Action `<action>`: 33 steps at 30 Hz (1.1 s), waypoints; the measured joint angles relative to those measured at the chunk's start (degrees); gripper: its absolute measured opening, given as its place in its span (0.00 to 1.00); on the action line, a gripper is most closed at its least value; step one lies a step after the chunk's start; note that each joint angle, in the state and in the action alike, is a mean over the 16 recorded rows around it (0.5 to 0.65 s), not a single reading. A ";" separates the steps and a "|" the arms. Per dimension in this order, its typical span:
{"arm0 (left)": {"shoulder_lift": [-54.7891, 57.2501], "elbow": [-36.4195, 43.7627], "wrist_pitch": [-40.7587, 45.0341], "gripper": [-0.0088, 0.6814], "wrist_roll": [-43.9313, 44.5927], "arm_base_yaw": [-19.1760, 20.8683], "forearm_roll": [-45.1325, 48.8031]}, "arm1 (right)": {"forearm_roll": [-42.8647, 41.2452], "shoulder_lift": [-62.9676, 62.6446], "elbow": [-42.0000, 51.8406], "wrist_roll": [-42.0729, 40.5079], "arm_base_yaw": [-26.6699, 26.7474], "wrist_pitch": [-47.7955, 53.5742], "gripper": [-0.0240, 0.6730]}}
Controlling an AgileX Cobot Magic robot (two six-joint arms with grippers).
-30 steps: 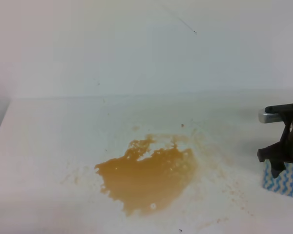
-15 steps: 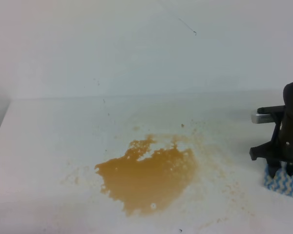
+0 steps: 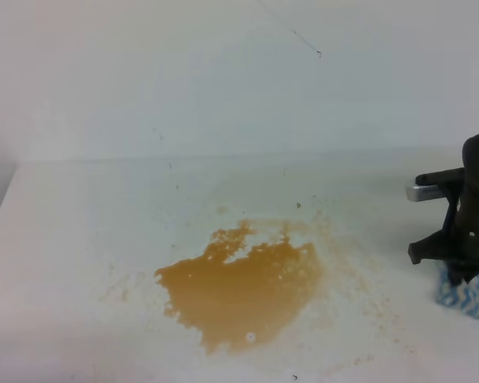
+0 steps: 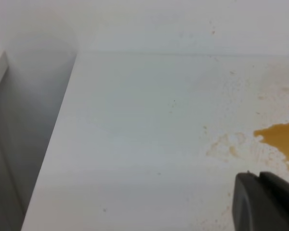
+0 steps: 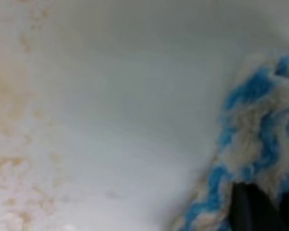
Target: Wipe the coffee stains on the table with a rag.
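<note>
We are looking at a white table (image 3: 80,231) with a big spill on it.

The table is sitting against a plain white wall (image 3: 223,80). The coffee stains (image 3: 239,291) are lying near the middle, an orange-brown puddle with little specks around it. Our right gripper (image 3: 461,275) is pressing down on the rag (image 3: 467,294) at the right edge, well apart from the puddle, and seems to be pinching it. The rag is looking more bunched up than a second ago, and less of it is showing. Only a dark bit of our left gripper (image 4: 267,202) is showing, so we cannot tell how its fingers are.
</note>
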 joint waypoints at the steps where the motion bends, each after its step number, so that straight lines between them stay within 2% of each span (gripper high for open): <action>1: 0.00 0.00 -0.05 0.01 0.00 0.00 0.00 | -0.05 -0.31 -0.30 -0.33 0.64 0.11 0.09; 7: 0.00 0.40 -0.10 0.01 0.00 0.00 0.02 | -0.32 -2.01 -3.25 -2.30 6.46 0.97 0.08; 17: 0.00 0.40 -0.30 0.01 0.00 0.00 0.02 | -0.13 -2.01 -9.41 -3.66 20.01 2.03 0.08; 27: 0.00 0.00 -0.54 0.01 0.00 0.00 0.00 | 3.96 4.68 -12.86 -5.11 30.45 1.67 0.08; 33: 0.00 0.00 -0.54 0.01 0.00 0.00 0.00 | 7.16 10.72 -18.26 -6.80 35.58 2.12 0.08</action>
